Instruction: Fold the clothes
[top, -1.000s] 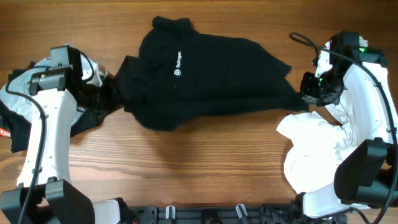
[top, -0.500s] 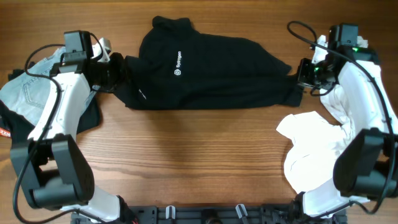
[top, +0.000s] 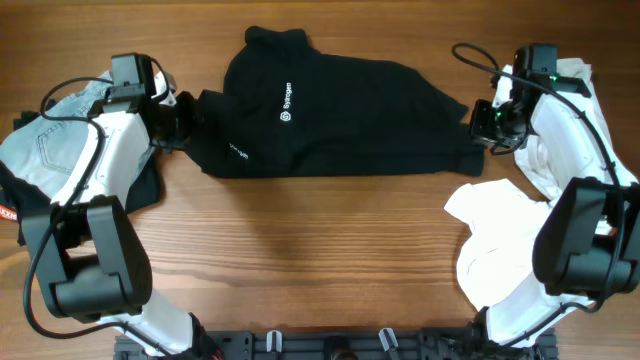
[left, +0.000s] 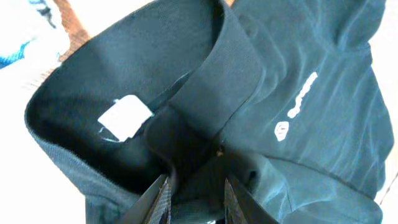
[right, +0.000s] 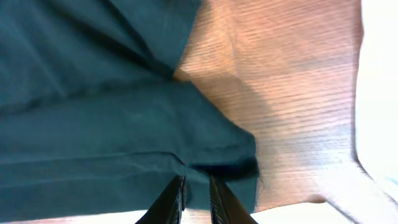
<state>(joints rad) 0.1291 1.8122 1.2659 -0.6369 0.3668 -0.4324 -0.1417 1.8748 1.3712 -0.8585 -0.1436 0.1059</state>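
Note:
A black polo shirt (top: 330, 115) with a small white chest logo lies stretched across the far middle of the table, collar to the far side. My left gripper (top: 185, 118) is opening at its left end, where the ribbed hem (left: 211, 81) and a white label (left: 124, 118) show in the left wrist view between my fingers (left: 196, 196). My right gripper (top: 478, 125) is part open over the shirt's right edge (right: 205, 155), fingers (right: 196, 190) apart above the fabric.
A pile of clothes with light blue jeans (top: 45, 140) and a dark garment (top: 135, 190) lies at the far left. A heap of white garments (top: 510, 240) lies at the right, under my right arm. Bare wooden table (top: 300, 250) lies in front.
Both grippers have moved away from me with the shirt, pulling it flatter and straighter. The sagging lower fold at the left is gone and the bottom edge is now a straight line.

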